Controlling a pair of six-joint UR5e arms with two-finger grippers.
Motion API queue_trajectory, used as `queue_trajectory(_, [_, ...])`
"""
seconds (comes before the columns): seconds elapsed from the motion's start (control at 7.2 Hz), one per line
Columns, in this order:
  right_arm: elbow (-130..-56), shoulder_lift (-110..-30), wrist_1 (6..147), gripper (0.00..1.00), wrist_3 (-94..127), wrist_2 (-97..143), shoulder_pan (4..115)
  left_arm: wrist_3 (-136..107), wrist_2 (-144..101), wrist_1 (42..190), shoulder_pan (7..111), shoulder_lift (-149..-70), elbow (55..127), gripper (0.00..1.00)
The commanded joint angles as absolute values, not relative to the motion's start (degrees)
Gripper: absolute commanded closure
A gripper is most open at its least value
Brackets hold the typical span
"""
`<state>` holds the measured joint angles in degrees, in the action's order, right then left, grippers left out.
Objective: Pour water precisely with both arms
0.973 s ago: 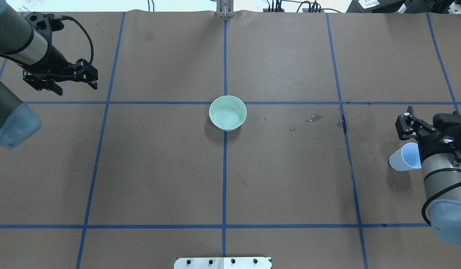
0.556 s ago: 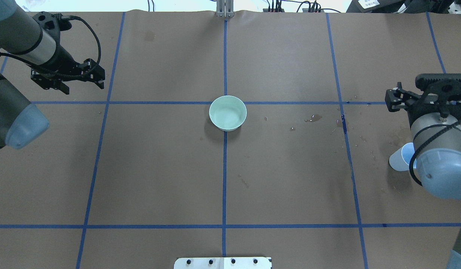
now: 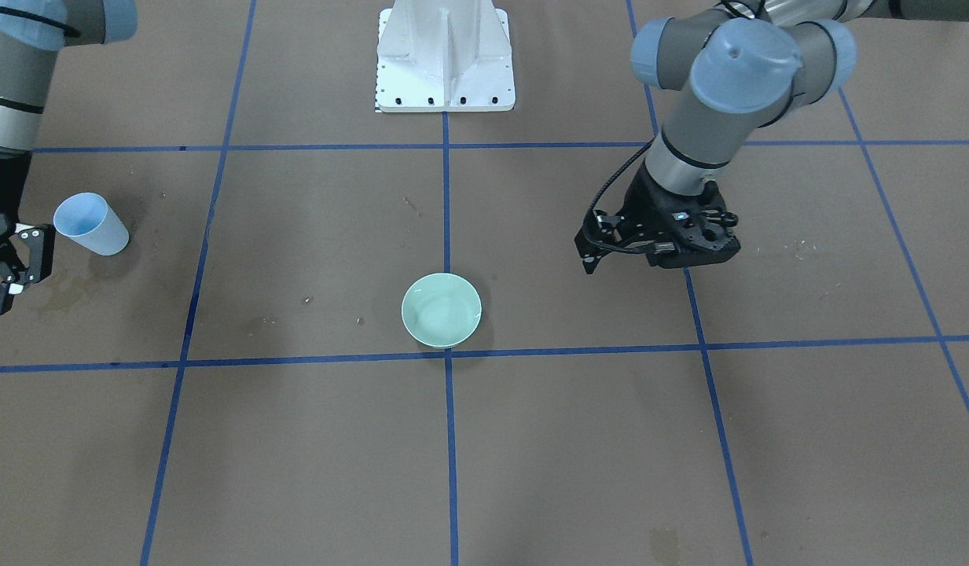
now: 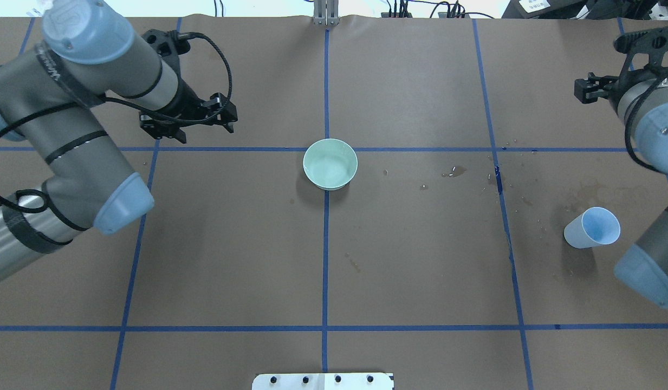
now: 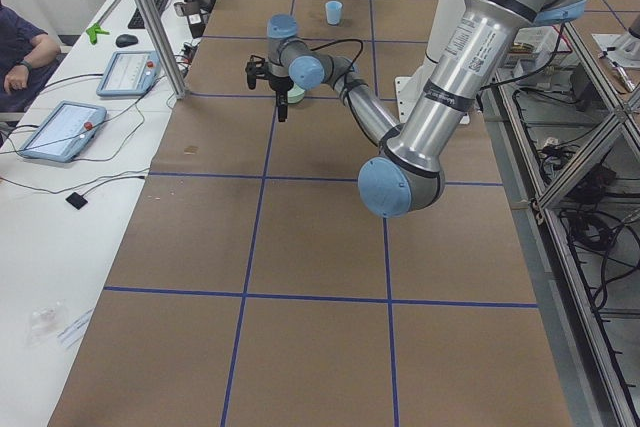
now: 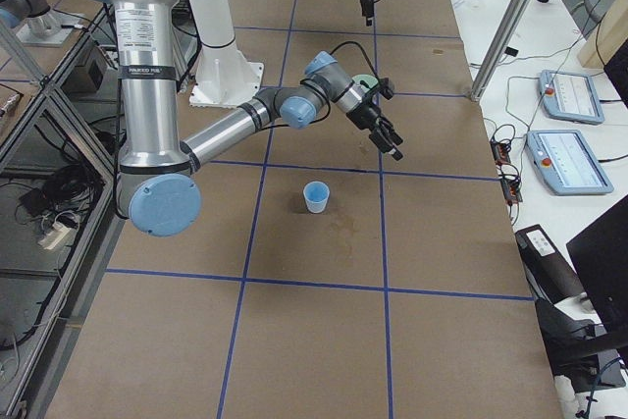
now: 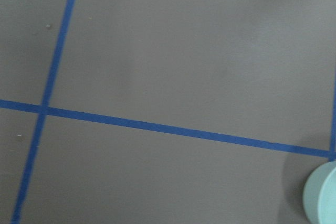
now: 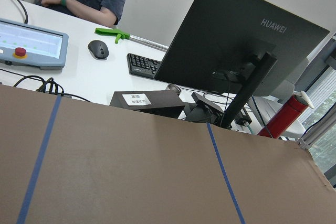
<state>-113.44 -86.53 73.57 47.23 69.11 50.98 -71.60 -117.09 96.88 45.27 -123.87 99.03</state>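
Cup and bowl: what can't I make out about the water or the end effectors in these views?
- Blue cup: too small in the overhead and front views to tell whether it holds water.
- Green bowl: overhead shows only a faint sheen, so the amount is unclear. The left wrist view cuts the bowl off at its corner.
- Right end effector: mostly behind its own wrist overhead, and partly cropped by the front view's left edge.

I find two loose obstacles on the tabletop [image 4: 420,260]: the bowl [image 4: 330,163] at centre and the cup [image 4: 592,228] near the right edge, well apart. Both have room all round. The pedestal [image 3: 445,55] stands mid-edge on the robot's side.
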Motion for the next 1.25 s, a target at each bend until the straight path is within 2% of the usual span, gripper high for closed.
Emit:
queue_trajectory(0.0, [-104.28,-82.12,68.75,0.01,39.84,82.03,60.26,-76.63,-112.1,102.37,40.63,-129.09,93.97,0.0])
queue_trajectory(0.28, [-96.2,-77.98,68.03,0.01,31.69,94.42,68.69,-78.3,-111.09,112.1,39.29,-130.07,88.45,0.0])
queue_trajectory(0.56, [-87.84,-74.8,67.94,0.01,25.34,104.55,73.81,-78.75,-108.4,115.04,36.76,-132.7,83.6,0.0])
queue_trajectory(1.11, [-78.95,-72.95,68.64,0.01,16.28,120.98,79.53,-79.1,-107.75,116.44,34.37,-137.37,75.16,0.03])
